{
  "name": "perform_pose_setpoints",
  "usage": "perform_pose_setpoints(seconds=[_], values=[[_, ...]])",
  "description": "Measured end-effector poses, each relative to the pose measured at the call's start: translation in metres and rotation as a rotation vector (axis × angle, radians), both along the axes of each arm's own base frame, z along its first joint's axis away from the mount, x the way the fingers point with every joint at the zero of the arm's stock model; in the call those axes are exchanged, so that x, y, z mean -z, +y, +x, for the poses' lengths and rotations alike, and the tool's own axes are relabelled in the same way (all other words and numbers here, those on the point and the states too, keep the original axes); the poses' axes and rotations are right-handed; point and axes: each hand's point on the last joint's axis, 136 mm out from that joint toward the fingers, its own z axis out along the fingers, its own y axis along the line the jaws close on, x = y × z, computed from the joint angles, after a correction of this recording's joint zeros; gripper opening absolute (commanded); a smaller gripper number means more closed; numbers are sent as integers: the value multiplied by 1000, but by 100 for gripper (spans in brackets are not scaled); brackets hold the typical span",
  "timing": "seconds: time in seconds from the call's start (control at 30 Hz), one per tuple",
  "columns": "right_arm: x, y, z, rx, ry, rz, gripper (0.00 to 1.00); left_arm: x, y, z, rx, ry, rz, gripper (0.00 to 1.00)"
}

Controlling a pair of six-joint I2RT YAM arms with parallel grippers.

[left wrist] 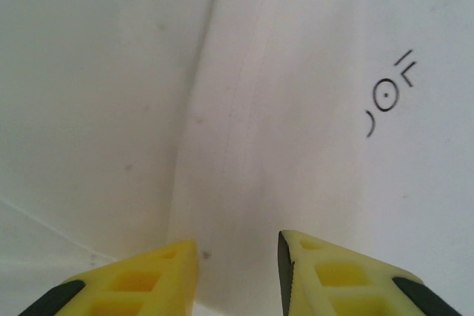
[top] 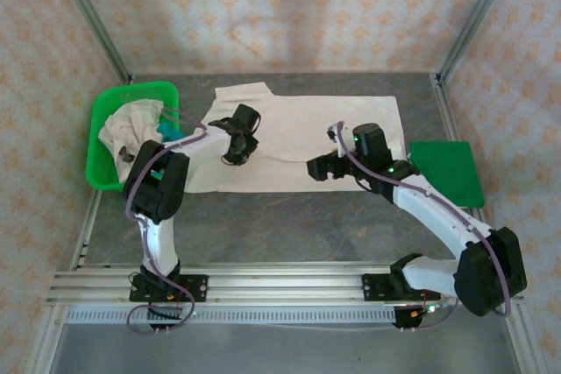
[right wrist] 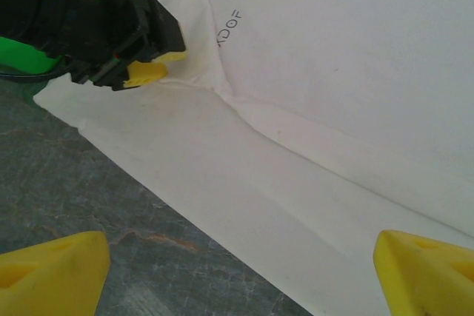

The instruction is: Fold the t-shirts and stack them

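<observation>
Okay, cream shirt [top: 351, 129] lies spread flat on the table [top: 289, 216], between the basket [top: 98, 172] on the left and the mat [top: 447, 172] on the right. Small dark print [left wrist: 389, 94] faces up. Left gripper [top: 237, 148] is down on the shirt's left part, jaws narrowly apart astride a fold ridge; can't tell if it pinches cloth. Right gripper [top: 317, 168] is spread wide and grasps nothing, high over the shirt's near edge. More shirts, cream [top: 127, 129] and teal [top: 173, 133], are bunched in the basket.
</observation>
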Motion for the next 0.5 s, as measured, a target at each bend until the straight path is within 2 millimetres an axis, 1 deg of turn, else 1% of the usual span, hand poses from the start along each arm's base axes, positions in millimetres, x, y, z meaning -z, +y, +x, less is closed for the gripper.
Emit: perform_pose_setpoints(seconds=[0.03,0.1,0.2,0.3,0.5], values=[[-1,0,-1,-3,-1,3,92,3,0,0,-1,6,0,31],[-4,1,-1,-5,-7,9,92,8,0,-1,-8,17,-2,27],[-7,0,-2,-5,-14,15,92,8,-1,0,-15,17,-10,11],[-7,0,-2,-4,-15,15,92,8,-2,0,-16,19,-16,0],[-7,0,-2,-3,-15,15,92,-2,-6,9,-9,-6,-25,0]])
